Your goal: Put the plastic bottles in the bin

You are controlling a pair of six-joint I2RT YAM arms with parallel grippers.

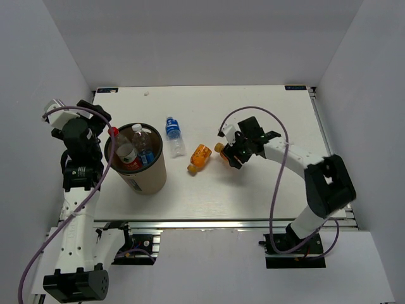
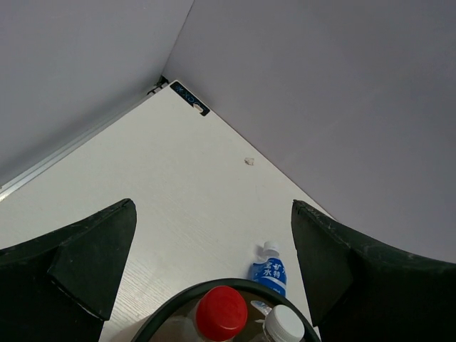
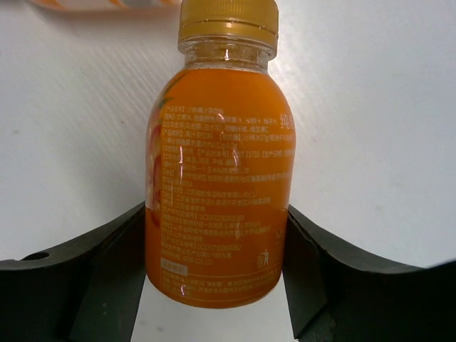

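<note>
Right gripper (image 3: 215, 210) clamped on an orange bottle (image 3: 221, 178). In the right wrist view both dark fingers (image 3: 107, 271) press against its lower flanks, yellow cap pointing away, printed label facing the camera. The top view shows only that bottle's cap poking out to the left of the gripper, right of centre on the white table (image 1: 253, 196); the grip itself is hidden there. A second orange bottle (image 1: 199, 157) lies on its side just left of that cap, close but apart. The wrist view catches no more than an orange sliver at its top left edge, so I cannot tell what that is. Farther left and toward the far side, a blue-labelled bottle (image 1: 174, 135) lies flat, near the bin (image 1: 149, 180) but not touching it. The bin stands upright toward the near left of the table. Left gripper (image 2: 214, 206) is spread wide with nothing between its fingers, hovering at the bin's left rim. The left wrist view looks over the dark rim at a red-capped bottle (image 2: 221, 313) and a white-capped bottle (image 2: 283, 324) side by side inside. The top view adds that the white-capped one has a blue label and that both stand roughly upright in the bin.
</note>
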